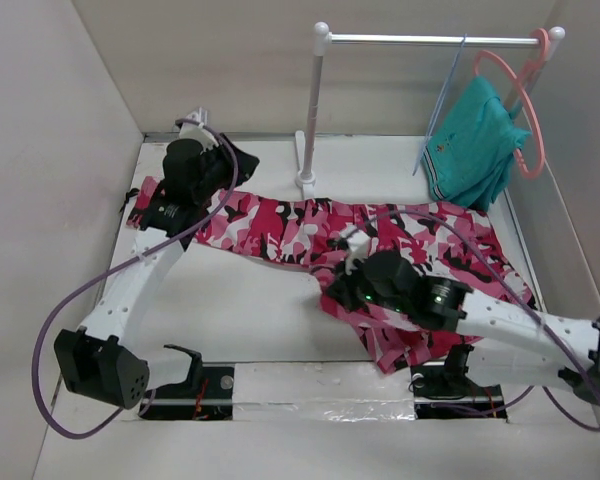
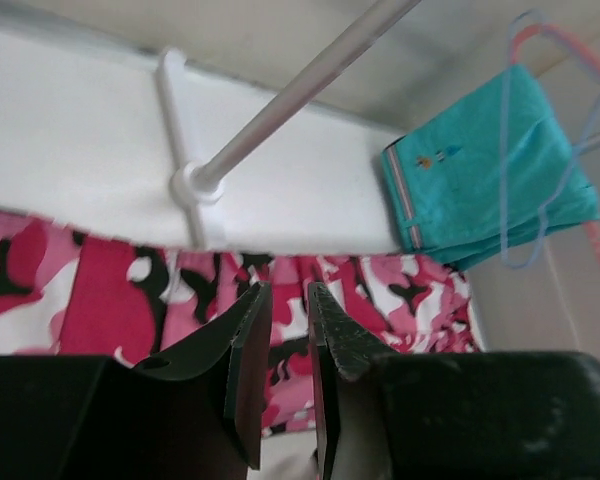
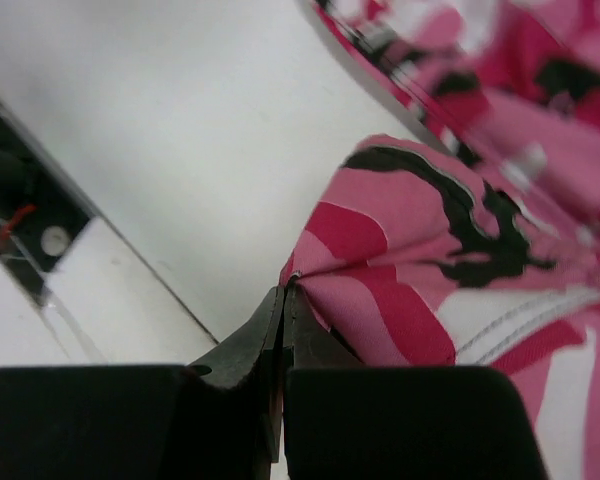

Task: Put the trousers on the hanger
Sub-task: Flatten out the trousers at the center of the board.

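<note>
White walled surface (image 1: 250, 320), both arms reaching out over it. Right pincer (image 3: 285, 290) is clamped on a fold of the trousers (image 1: 280, 230) at their near edge, with cloth bunched at the tips. Left pincer (image 2: 288, 300) is slightly apart with a narrow gap and nothing visible between the jaws, above the far-left end of the trousers. Trousers lie spread across mid-surface. Hanger (image 1: 443, 98) hangs on the rail (image 1: 430, 40) far right, beside a teal garment (image 1: 475, 150), well apart from the trousers.
</note>
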{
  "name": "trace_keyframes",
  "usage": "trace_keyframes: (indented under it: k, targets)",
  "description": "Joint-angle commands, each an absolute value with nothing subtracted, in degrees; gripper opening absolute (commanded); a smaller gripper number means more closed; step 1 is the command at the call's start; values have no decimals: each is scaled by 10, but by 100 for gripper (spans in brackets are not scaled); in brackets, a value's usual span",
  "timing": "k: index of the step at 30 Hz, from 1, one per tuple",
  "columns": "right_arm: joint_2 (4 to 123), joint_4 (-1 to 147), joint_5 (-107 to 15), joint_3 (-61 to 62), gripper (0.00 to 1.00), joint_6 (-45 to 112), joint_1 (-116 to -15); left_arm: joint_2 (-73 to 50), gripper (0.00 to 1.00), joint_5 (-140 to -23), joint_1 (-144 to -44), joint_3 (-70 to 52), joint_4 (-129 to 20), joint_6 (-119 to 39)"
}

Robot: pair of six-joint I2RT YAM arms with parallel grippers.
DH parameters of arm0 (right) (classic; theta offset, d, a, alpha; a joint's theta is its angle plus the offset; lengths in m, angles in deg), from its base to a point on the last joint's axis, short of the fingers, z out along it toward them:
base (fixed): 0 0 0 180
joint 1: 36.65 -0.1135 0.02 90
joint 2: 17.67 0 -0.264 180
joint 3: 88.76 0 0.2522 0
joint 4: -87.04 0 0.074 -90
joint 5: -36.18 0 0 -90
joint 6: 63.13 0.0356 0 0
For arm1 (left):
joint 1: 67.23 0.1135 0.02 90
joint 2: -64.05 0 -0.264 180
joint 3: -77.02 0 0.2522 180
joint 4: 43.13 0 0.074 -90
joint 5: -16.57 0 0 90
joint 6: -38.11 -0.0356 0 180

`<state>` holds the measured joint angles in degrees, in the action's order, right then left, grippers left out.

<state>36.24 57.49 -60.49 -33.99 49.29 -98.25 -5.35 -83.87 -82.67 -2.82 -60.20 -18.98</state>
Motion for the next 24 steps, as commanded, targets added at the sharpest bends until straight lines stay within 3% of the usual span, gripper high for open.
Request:
trace_keyframes:
  k: [1,5,8,12,16,19,20,23,24]
  targets:
    - [458,616,-567,-171,0,421,-1056,-49,19,-789,-842,-114,-595,-205]
    - [492,663,-609,-157,0,422,-1096,-32,22,-703,-842,-133,-625,-237]
    - [463,726,-667,-270,0,457,-1080,-18,24,-695,-842,-97,-621,-248]
    - [477,811,-629,-412,0,507,-1007,-30,25,-711,-842,-48,-623,-246]
    - [493,806,-624,-456,0,518,-1002,-41,25,-758,-842,-20,-628,-226]
    - [491,790,-607,-460,13,510,-1002,-12,25,-757,-842,32,-609,-208]
    - [487,761,-608,-458,27,508,-1002,-6,25,-756,-842,58,-603,-203]
    - [461,706,-621,-450,55,489,-1007,5,25,-765,-842,103,-580,-188]
    - [433,688,-626,-442,57,482,-1007,2,25,-765,-855,110,-572,-183]
